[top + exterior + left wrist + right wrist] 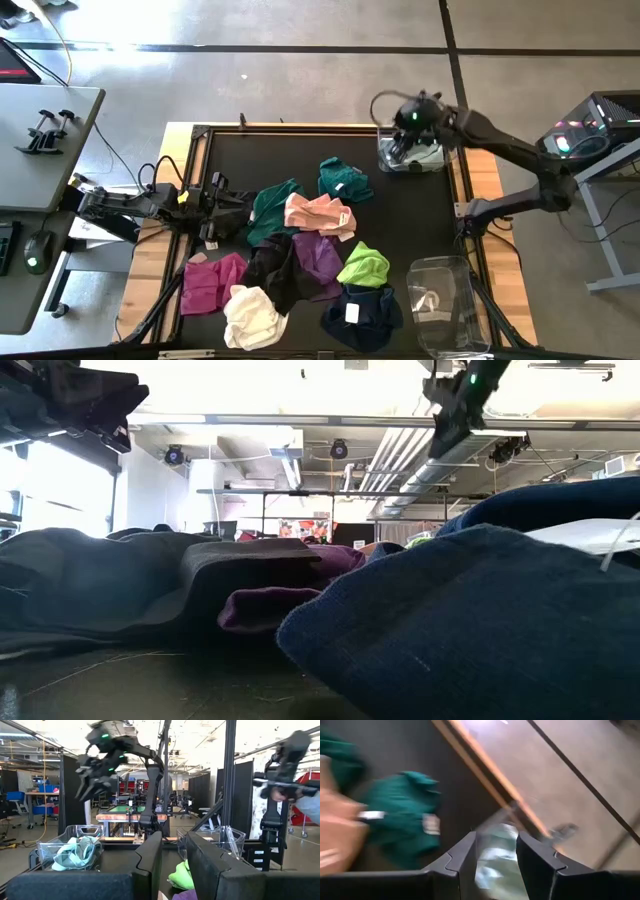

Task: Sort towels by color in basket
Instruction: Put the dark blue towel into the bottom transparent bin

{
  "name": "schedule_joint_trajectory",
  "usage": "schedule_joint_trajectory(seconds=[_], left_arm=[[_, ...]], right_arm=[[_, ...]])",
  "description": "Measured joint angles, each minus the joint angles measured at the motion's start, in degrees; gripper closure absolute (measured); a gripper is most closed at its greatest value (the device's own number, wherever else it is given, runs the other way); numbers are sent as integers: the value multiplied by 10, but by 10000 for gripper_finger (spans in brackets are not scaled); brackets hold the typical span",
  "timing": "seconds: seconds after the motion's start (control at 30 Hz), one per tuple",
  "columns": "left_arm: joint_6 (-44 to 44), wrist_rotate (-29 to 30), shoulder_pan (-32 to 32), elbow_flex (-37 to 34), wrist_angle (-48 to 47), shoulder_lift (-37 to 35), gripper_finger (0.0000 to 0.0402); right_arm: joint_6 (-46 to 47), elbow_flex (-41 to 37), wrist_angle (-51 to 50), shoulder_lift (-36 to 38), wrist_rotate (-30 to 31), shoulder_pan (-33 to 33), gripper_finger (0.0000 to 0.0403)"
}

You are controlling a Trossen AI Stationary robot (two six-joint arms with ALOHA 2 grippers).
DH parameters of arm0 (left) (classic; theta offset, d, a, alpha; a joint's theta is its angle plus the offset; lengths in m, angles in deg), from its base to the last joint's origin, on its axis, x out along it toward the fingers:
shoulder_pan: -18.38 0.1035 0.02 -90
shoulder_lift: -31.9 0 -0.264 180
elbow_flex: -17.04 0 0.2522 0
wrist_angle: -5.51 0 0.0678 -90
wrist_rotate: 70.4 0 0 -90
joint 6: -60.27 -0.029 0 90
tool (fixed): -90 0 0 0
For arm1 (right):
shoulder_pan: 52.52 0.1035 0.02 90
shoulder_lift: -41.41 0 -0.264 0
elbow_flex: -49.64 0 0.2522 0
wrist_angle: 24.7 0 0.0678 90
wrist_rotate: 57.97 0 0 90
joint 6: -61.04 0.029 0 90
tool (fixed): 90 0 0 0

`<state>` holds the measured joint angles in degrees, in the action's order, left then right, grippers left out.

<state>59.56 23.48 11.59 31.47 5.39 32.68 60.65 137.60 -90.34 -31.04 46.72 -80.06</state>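
Note:
Several towels lie spread on the black mat: two teal ones (345, 180) (272, 205), peach-pink (320, 213), purple (315, 260), black (268, 275), magenta (212, 283), cream (252, 317), lime green (365, 267) and navy (360, 312). A pale blue towel (75, 854) lies inside the clear basket (432, 158) at the far right. My right gripper (496, 840) hangs above that basket, tipped down, open, with nothing between its fingers. My left gripper (174, 840) waits at the table's left side, open and holding nothing.
A second clear basket (450, 305) stands at the near right corner. The mat's wooden border (485, 180) runs along the right side. A desk with a mouse and clamps (45, 130) stands left of the table. Bare mat lies at the far left.

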Motion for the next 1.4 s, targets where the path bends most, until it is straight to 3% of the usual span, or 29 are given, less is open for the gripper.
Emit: schedule_joint_trajectory(seconds=[0.17,0.3,0.5,0.6,0.77,1.03,1.4], left_arm=[[0,0,0,0,0,0,323],[0,0,0,0,0,0,323],[0,0,0,0,0,0,323],[0,0,0,0,0,0,323],[0,0,0,0,11,0,323],[0,-4,0,0,39,0,323],[36,-19,-16,0,38,12,323]], right_arm=[[31,-13,19,5,-2,136,274],[33,-86,108,4,-10,234,274],[107,-226,324,4,-147,323,274],[147,-262,399,4,-165,349,272],[191,-253,392,-2,-161,408,238],[222,-180,343,-96,-63,535,154],[241,-21,154,-284,-106,633,170]])
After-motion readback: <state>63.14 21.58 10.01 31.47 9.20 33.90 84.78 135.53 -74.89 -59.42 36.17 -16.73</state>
